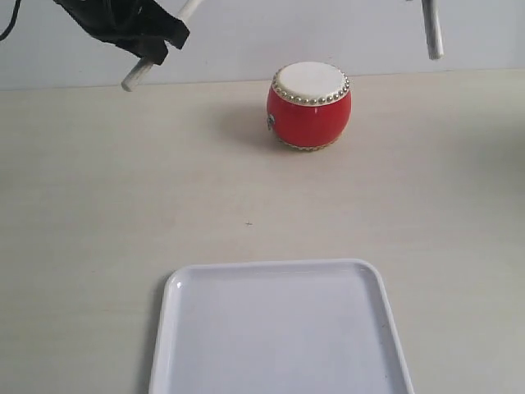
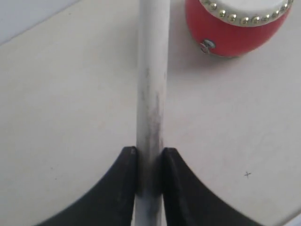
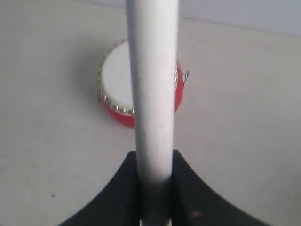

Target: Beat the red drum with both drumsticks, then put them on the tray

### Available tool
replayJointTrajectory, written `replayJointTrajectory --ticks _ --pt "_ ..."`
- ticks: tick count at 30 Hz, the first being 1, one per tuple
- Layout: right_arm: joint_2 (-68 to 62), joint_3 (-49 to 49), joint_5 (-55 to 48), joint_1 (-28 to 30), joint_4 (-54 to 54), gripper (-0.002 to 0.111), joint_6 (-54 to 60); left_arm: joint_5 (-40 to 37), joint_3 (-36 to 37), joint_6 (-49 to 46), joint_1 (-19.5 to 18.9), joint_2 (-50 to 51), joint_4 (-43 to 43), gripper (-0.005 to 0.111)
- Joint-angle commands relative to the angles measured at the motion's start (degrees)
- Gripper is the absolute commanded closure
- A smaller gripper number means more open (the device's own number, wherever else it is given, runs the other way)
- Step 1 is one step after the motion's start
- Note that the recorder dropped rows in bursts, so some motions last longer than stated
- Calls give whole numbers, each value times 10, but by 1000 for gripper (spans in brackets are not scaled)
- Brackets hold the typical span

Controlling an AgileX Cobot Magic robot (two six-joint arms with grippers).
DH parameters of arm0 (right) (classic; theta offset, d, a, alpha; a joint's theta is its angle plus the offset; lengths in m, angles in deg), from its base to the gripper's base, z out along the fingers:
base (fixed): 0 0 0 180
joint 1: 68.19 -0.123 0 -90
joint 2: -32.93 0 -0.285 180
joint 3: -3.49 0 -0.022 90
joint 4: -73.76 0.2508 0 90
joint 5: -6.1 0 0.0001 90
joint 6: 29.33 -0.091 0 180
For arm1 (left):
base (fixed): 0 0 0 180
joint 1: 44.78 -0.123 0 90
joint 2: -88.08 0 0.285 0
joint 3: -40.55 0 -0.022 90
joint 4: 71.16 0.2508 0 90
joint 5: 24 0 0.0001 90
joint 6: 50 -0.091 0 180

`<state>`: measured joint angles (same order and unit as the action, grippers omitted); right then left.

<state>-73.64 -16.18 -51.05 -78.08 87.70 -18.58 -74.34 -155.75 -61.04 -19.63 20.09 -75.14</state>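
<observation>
Since each arm carries one stick, the left drumstick (image 2: 152, 70) and the right drumstick (image 3: 153, 84) make two. With them are one red drum (image 1: 309, 105) and one tray (image 1: 279, 264) on a pale table (image 1: 82, 205).

The left gripper (image 2: 150, 157) has its black fingers (image 2: 117, 188) drawn narrow, pressing the left drumstick from both sides. In the exterior view that stick slants at the far left. Its long axis runs from upper right to lower left, and the lower end points away from the drum, in the air.

The right gripper (image 3: 154, 162) clamps the right drumstick in the same way. That stick hangs close to upright at the far right, lower end down, apart from the drum.

The drum stands upright at the far middle of the table, cream drumhead up, its small metal ring toward the left arm's side. The tray lies flat at the near edge, well apart from the drum and cut off by the picture's lower border.
</observation>
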Motion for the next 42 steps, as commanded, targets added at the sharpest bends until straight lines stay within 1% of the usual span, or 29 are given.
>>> replayJointTrajectory --ticks 1,4,7,10,12,17,22,29,32,34,38,40,42 --pt "-32 -67 -47 -1 -46 108 -34 -64 -58 -36 -6 46 -41 107" --pt "-69 -118 -127 -1 -49 108 -47 -118 -110 -34 -6 85 -45 107" --pt "-101 -139 -128 -1 -28 108 -51 -144 -139 -32 -6 109 -53 107" --pt "-110 -111 -128 -7 12 108 -49 -172 -144 -38 -6 120 -44 107" --pt "-115 -88 -128 -18 -4 108 -48 -180 -144 -38 -6 128 -24 107" --pt "-132 -1 -128 -48 -85 108 -47 -174 -141 -36 -6 145 -19 107" --pt "-142 48 -128 -48 -80 108 -34 -170 -141 -38 6 172 -8 107" --pt "-142 66 -128 -48 -85 108 -19 -144 -141 -50 11 193 -4 107" --pt "-142 66 -128 -48 -85 108 -19 -163 -141 -50 11 185 -3 107" --pt "-142 66 -128 -48 -85 108 -19 -195 -141 -50 11 184 -3 107" --pt "-142 66 -128 -48 -81 108 -19 -196 -141 -47 11 184 -3 107" --pt "-142 66 -128 -48 -76 108 -19 -196 -141 -15 11 183 -4 107" --pt "-142 66 -128 -48 -76 108 -19 -196 -141 -16 11 177 -10 107"
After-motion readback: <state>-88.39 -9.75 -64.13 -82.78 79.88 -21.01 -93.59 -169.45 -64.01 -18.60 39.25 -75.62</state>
